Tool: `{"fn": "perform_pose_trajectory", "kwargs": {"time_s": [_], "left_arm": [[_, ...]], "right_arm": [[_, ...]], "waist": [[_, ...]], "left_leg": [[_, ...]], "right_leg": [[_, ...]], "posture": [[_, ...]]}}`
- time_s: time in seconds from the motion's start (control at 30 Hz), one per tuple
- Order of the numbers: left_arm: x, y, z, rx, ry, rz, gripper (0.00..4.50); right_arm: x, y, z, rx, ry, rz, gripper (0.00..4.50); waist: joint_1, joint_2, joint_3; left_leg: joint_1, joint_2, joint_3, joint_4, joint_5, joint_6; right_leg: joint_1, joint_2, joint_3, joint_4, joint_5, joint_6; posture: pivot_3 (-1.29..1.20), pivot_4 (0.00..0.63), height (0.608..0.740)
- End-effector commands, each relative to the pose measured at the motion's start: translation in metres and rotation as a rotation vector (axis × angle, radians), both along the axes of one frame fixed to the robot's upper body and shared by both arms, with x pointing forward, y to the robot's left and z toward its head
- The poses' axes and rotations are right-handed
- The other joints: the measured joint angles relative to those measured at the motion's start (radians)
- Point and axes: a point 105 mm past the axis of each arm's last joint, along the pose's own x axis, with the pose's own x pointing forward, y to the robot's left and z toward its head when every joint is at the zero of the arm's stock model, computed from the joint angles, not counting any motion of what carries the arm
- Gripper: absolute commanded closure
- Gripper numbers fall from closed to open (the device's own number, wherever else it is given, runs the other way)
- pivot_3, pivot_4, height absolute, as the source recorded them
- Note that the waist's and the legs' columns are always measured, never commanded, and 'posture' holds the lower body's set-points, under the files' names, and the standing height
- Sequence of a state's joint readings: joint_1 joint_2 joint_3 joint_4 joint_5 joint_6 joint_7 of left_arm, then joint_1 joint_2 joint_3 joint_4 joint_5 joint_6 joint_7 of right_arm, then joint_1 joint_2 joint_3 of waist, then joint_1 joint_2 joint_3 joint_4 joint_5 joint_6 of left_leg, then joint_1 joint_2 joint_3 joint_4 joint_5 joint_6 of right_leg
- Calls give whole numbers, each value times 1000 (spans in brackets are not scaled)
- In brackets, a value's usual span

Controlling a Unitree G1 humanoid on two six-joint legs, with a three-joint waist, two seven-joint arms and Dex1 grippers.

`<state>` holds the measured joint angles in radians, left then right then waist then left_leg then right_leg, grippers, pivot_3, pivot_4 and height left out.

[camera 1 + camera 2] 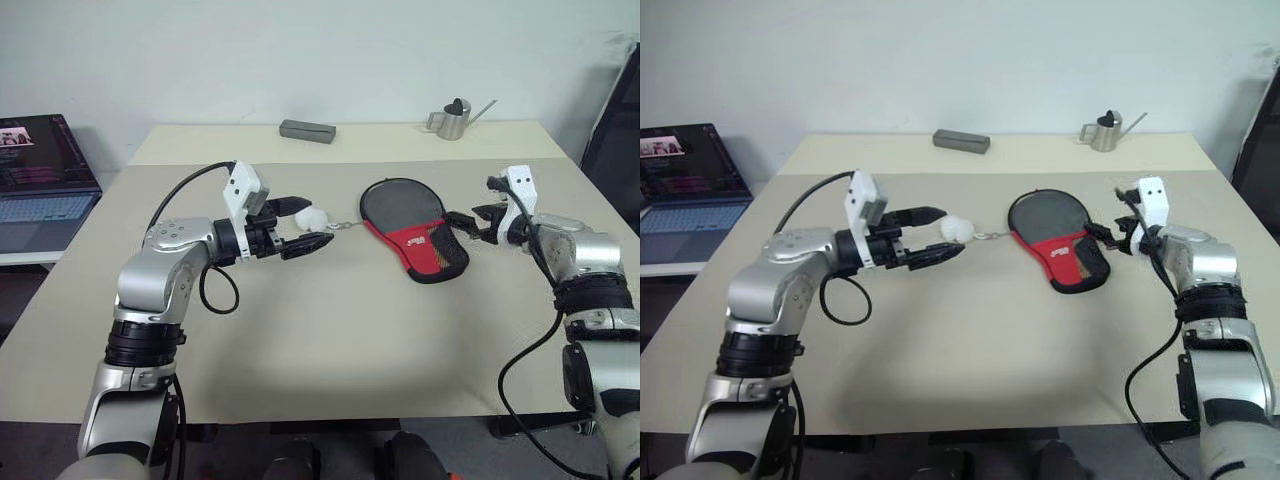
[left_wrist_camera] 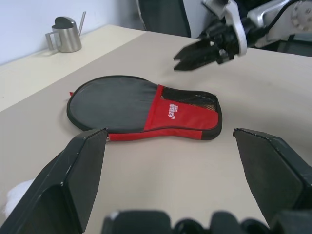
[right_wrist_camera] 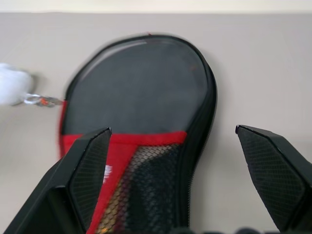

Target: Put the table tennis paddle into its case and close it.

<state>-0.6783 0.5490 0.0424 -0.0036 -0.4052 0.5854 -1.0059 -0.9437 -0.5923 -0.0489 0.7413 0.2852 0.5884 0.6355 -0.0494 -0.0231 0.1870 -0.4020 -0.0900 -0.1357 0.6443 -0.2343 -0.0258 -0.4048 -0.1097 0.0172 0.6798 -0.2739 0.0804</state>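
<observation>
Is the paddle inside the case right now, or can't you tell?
Cannot tell. The case lies flat on the table, its black and red fabric covering whatever is inside. Something tan shows faintly through the mesh pocket, but no paddle is visible.

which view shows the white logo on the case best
The left wrist view: the case lies whole and near, and its white logo on the red panel reads plainly. The two head views show the logo as a tiny pale mark. In the right wrist view it is cut off behind a pincer finger.
</observation>
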Motion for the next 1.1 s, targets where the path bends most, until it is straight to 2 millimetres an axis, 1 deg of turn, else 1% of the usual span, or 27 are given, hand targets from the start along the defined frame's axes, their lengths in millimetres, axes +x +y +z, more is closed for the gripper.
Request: {"fn": "perform_pose_trajectory", "kwargs": {"time_s": [0.03,0.3,0.6,0.67,0.73,0.9,0.97,1.1], "left_arm": [[-6,-3,15,-8,-58,-14,0],[-7,-4,16,-6,-60,-21,0],[-6,-5,17,-4,-65,-28,0],[-6,-5,17,-3,-66,-28,0],[-5,-5,17,-1,-66,-26,0],[-5,-6,15,4,-67,-25,0],[-6,-5,15,4,-67,-25,0],[-6,-3,13,10,-65,-22,0]], "right_arm": [[8,-1,0,-57,-21,-2,23],[11,3,-31,-116,25,10,23],[10,18,-53,-129,80,47,23],[9,20,-56,-130,90,58,392],[9,23,-58,-133,97,67,869],[9,29,-62,-146,113,84,2554],[9,30,-63,-151,117,86,3157],[10,26,-66,-134,146,32,4402]], "waist": [[-2,0,0],[-8,0,0],[-14,0,0],[-16,0,0],[-18,0,0],[-22,0,0],[-22,0,0],[-22,0,0]], "left_leg": [[0,0,0,0,0,0],[0,0,0,0,0,0],[1,1,0,0,0,-1],[2,1,1,0,0,-1],[2,3,1,0,0,-1],[2,4,1,0,1,-1],[2,5,1,0,1,-2],[2,8,1,1,1,-2]], "right_leg": [[0,0,0,0,0,0],[0,0,0,0,0,0],[0,1,1,0,1,-1],[0,2,1,1,1,-1],[0,2,1,1,1,-2],[1,4,1,1,3,-3],[1,5,1,0,4,-3],[1,7,1,0,6,-5]], "posture": [[0,150,740],[0,150,740],[0,150,740],[0,150,740],[0,150,740],[0,150,740],[0,150,740],[0,150,740]]}}
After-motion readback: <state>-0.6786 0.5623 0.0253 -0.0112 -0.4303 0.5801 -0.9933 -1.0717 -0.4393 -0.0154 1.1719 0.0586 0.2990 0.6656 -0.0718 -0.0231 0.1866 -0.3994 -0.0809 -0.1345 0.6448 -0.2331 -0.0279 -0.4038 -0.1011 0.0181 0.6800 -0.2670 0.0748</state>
